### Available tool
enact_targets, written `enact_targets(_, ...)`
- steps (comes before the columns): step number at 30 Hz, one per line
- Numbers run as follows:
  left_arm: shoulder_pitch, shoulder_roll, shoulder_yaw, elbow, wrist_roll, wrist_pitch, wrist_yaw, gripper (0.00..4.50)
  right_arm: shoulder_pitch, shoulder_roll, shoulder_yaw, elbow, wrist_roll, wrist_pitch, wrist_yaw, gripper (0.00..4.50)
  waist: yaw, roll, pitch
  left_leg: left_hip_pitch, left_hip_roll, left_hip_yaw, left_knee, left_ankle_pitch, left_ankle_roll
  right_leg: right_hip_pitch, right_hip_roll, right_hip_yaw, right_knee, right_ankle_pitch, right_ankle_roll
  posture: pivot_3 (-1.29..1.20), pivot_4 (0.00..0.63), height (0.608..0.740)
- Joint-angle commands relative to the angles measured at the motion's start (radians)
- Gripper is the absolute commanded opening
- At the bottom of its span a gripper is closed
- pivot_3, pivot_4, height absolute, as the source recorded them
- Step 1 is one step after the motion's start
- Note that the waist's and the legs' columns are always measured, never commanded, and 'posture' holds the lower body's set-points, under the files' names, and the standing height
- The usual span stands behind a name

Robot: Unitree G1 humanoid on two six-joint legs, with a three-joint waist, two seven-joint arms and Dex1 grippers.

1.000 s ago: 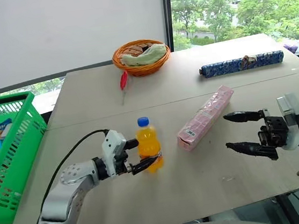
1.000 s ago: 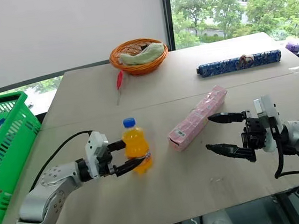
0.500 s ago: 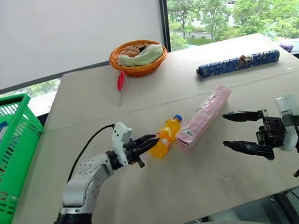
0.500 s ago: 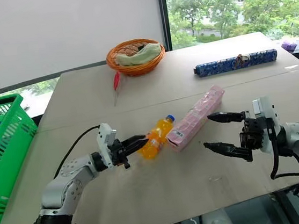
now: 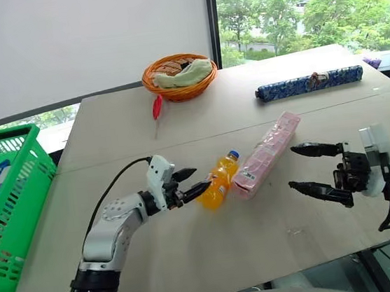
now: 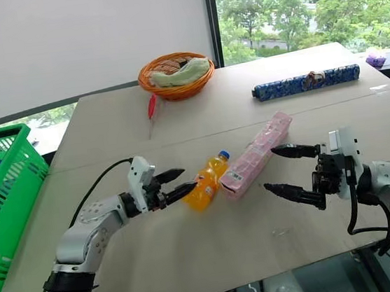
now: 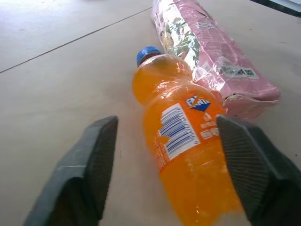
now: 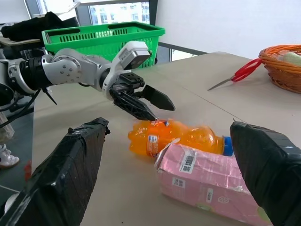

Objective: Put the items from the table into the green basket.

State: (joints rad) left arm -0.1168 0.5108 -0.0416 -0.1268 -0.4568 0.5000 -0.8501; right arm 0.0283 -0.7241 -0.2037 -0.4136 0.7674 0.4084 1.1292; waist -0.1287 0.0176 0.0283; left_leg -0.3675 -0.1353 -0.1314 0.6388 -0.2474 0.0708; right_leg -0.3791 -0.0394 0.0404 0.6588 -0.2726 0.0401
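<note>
Now the bottle (image 5: 217,185) lay tipped against the pink box (image 5: 267,153) mid-counter (image 5: 214,249), both grippers, left (image 5: 193,181) and right (image 5: 314,169), with jaws spread, holding nothing.

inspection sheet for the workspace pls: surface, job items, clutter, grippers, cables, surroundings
Surface: light-beige table of seamed panels, dry, no spills seen.
Job's things: orange drink bottle lies on its side, blue cap toward the pink box, touching or nearly touching its near end. Green basket off the table's left edge, a blue packet already inside.
Clutter: orange wicker basket with a cloth, red scissors beside it, long blue patterned package far right.
Grippers: left gripper open at the bottle's base, not gripping. Right gripper open, empty, apart from the pink box.
Cables: black cable loops over the left arm.
Surroundings: white blind, window with trees.
</note>
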Motion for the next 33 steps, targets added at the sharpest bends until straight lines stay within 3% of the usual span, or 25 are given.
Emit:
enact_targets(1, -0.005, 0.009, -0.039, 0.013, 0.014, 0.078, 0.01, 4.37, -0.01, 0.003, -0.016, -0.016, 0.003, -0.022, -0.001, 4.5, -0.002, 0.0, -0.001, 0.0, 0.0, 0.0, 0.0, 0.0, 0.0, 0.0, 0.0, 0.0, 0.0, 0.0, 0.0, -0.31, 0.0, 0.74)
enact_targets(9, -0.04, 0.016, -0.095, -0.003, -0.011, 0.245, 0.025, 4.37, -0.005, 0.007, -0.016, -0.016, -0.012, -0.03, -0.003, 4.5, -0.017, 0.002, -0.004, 0.0, 0.0, 0.0, 0.001, 0.0, 0.0, 0.001, 0.0, 0.0, 0.0, -0.002, 0.004, -0.32, 0.0, 0.74)
enact_targets(16, -0.061, 0.003, -0.113, 0.012, 0.019, 0.283, 0.079, 4.37, 0.012, -0.006, -0.015, -0.02, -0.015, -0.025, 0.001, 4.5, -0.032, 0.002, -0.004, 0.0, 0.0, 0.0, 0.002, 0.0, 0.0, 0.001, 0.0, 0.0, 0.002, -0.002, 0.005, -0.33, 0.0, 0.74)
enact_targets(17, -0.062, 0.003, -0.114, 0.016, 0.025, 0.283, 0.086, 3.87, 0.014, -0.007, -0.013, -0.02, -0.016, -0.024, 0.002, 4.5, -0.031, 0.002, -0.004, 0.0, 0.0, 0.0, 0.002, 0.0, 0.0, 0.001, 0.0, 0.0, 0.002, -0.002, 0.005, -0.33, 0.0, 0.74)
enact_targets(20, -0.063, -0.005, -0.104, 0.02, 0.018, 0.277, 0.093, 3.16, 0.012, -0.009, -0.008, -0.018, -0.019, -0.026, 0.004, 4.5, -0.03, 0.002, -0.004, 0.0, 0.0, 0.0, 0.003, 0.0, 0.0, 0.001, 0.0, 0.0, 0.002, -0.002, 0.005, -0.32, 0.0, 0.74)
enact_targets(33, -0.068, -0.028, 0.029, 0.072, 0.028, 0.136, 0.165, 3.16, -0.02, -0.008, 0.013, -0.009, -0.015, -0.023, 0.013, 4.5, -0.028, 0.0, -0.002, -0.002, 0.0, 0.0, 0.006, 0.0, 0.0, 0.0, 0.001, 0.0, 0.002, -0.001, 0.007, -0.29, 0.0, 0.74)
